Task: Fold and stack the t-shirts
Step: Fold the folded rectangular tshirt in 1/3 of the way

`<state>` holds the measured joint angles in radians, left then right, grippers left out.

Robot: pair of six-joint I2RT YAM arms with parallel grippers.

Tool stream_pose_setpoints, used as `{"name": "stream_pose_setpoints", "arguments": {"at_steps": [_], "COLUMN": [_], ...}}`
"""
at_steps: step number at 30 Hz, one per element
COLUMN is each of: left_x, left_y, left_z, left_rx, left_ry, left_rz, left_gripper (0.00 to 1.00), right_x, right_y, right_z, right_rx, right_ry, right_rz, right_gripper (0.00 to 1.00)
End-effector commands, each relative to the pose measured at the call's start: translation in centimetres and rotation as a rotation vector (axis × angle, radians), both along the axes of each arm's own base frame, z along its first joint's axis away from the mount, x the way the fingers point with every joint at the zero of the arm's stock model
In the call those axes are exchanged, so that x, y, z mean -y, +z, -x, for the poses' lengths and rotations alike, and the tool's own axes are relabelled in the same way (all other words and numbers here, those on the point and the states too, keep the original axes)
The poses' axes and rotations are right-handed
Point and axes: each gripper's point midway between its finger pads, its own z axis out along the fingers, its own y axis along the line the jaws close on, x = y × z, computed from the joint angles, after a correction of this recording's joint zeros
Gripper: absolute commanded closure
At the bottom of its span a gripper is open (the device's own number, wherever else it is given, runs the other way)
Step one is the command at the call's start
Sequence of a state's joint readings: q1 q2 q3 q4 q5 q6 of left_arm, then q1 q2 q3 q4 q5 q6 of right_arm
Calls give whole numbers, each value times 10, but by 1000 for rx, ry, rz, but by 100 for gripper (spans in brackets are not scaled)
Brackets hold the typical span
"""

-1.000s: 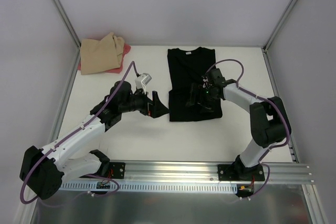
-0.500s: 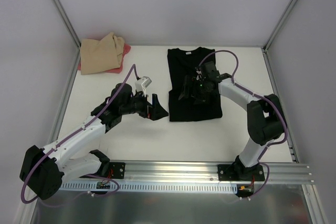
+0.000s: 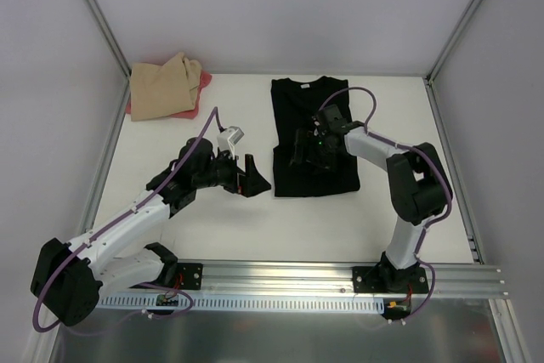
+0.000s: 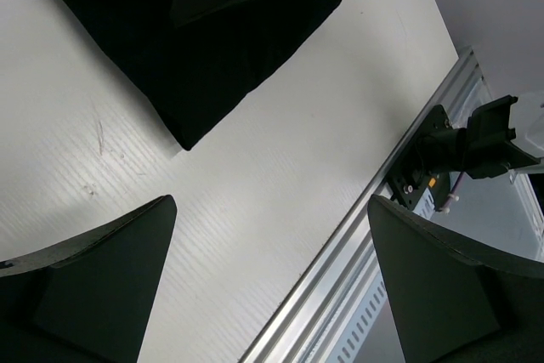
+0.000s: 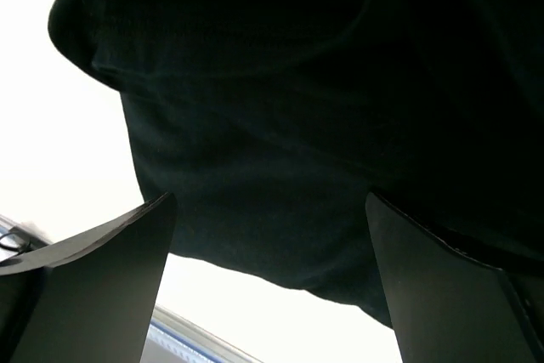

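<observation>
A black t-shirt (image 3: 297, 116), folded into a long rectangle, lies flat at the table's centre back; its corner shows in the left wrist view (image 4: 212, 65) and its cloth fills the right wrist view (image 5: 280, 108). My right gripper (image 3: 304, 149) is open and hovers over the shirt's middle. My left gripper (image 3: 252, 178) is open and empty over bare table, just left of the shirt's near-left corner. A tan t-shirt (image 3: 163, 87) lies folded on a pink-red one (image 3: 202, 82) at the back left.
The white table (image 3: 255, 227) is bordered by a metal rail (image 3: 340, 274) at the near edge and grey walls with metal posts at both sides. The right arm's base (image 4: 476, 146) shows in the left wrist view.
My right gripper has moved left and a little back across the black shirt. My left gripper has shifted slightly and stays open beside the shirt's corner.
</observation>
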<state>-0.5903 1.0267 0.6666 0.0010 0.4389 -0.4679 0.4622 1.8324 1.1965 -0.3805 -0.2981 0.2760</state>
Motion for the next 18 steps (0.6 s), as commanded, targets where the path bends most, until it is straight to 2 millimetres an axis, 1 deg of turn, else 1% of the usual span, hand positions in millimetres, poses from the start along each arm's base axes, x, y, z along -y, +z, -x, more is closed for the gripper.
{"name": "stream_pose_setpoints", "arguments": {"at_steps": [1, 4, 9, 10, 13, 14, 15, 16, 18], "left_x": [-1, -1, -2, -2, -2, -2, -2, -2, -2], "left_y": [2, 2, 3, 2, 2, 1, 1, 0, -1], "left_z": [3, 2, 1, 0, 0, -1, -1, -1, -2], "left_rx": [28, 32, 47, 49, 53, 52, 53, 53, 52], "left_ry": [-3, -4, -3, -2, -5, -6, -6, -8, -11], "left_rz": [0, -2, -10, -12, -16, -18, -19, -23, -25], "left_gripper": [1, 1, 1, 1, 1, 1, 1, 1, 1], "right_x": [-4, -4, -3, -4, -3, -4, -3, -6, -5], "right_y": [7, 4, 6, 10, 8, 8, 9, 14, 13], "right_z": [-22, -28, -41, -46, -53, -58, -60, -66, -71], "right_rx": [73, 82, 108, 123, 130, 141, 141, 160, 158], "right_ry": [-6, -7, -4, -2, 2, 1, 6, 5, 10], "right_rz": [17, 38, 71, 71, 95, 101, 108, 107, 125], "right_gripper": [0, 1, 1, 1, 1, 1, 1, 1, 1]}}
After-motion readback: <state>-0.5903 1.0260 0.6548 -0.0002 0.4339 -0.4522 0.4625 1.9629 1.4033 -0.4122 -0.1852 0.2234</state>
